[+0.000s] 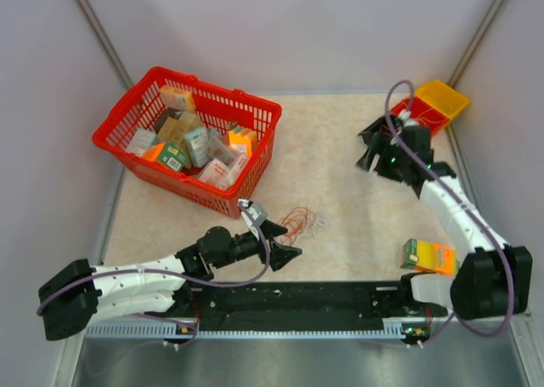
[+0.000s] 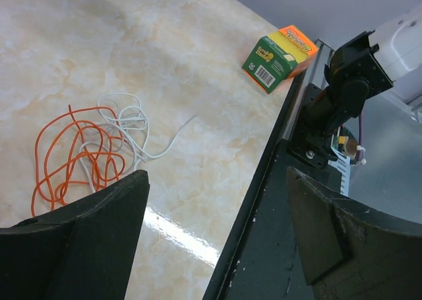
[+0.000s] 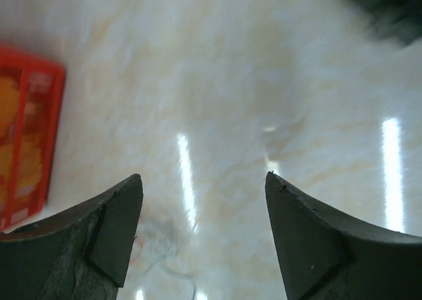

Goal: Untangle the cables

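Two tools: the left tool [image 1: 287,241] and the right tool [image 1: 371,151]. One tangle of cables [image 1: 302,223]. One red basket [image 1: 217,95] at 10 o'clock on the table [image 1: 331,149], holding roughly a dozen small packs [image 1: 197,145], too crowded to count exactly. One green-and-orange box [image 1: 428,256] at 4 o'clock. Three bins at 1 o'clock: one yellow bin [image 1: 444,98], one red bin [image 1: 427,116], one black bin.

Nothing legible in any view
Just a barcode [image 2: 265,78] and blurred yellow lettering on the green-orange box [image 2: 280,56], well ahead of the left gripper [image 2: 217,181]
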### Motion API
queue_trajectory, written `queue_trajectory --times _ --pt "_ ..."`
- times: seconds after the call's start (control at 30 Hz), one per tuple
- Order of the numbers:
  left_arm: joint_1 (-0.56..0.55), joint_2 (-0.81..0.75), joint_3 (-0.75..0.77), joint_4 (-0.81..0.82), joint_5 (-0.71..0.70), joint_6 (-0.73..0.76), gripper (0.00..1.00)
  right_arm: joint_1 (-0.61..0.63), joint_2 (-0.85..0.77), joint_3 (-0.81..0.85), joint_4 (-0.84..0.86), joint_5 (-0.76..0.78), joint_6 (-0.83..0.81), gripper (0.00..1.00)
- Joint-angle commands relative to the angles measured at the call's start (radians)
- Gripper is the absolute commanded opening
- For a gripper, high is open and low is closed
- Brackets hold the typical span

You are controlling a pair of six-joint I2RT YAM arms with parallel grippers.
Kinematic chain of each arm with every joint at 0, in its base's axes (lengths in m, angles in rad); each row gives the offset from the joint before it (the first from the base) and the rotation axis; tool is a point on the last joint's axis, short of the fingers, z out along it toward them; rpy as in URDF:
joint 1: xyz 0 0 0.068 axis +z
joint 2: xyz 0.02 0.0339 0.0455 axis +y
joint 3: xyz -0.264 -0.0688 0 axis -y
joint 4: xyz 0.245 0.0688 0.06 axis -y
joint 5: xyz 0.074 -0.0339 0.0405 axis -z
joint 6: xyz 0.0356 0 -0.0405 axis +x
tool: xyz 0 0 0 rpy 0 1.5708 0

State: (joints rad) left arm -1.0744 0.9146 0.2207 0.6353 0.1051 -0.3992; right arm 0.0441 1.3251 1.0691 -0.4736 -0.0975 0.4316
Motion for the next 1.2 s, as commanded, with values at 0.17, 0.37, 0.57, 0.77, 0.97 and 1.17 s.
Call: queue_trajectory --times 0.17,0.37,0.57,0.77,0.97,1.17 --pt "0.001 0.056 0.064 -0.031 -0.238 -0.199 0.87 0.376 -0.343 -0.53 0.436 -0.238 0.126 0.69" --pt "0.001 0.252 0.231 -0.208 -0.252 -0.265 0.74 0.418 -0.299 -0.712 0.674 -0.277 0.148 0.61" --pt "-0.001 0.447 0.503 -0.606 -0.37 -0.334 0.65 0.419 -0.219 -0.698 0.679 -0.271 0.118 0.49" --pt "-0.001 0.582 0.644 -0.74 -0.358 -0.326 0.78 0.419 -0.231 -0.773 0.707 -0.294 0.13 0.49" --pt "0.019 0.644 0.681 -0.724 -0.268 -0.299 0.7 0.419 -0.161 -0.814 0.872 -0.34 0.16 0.42" --pt "0.051 0.676 0.692 -0.718 -0.202 -0.3 0.5 0.431 -0.064 -0.795 0.946 -0.358 0.174 0.24"
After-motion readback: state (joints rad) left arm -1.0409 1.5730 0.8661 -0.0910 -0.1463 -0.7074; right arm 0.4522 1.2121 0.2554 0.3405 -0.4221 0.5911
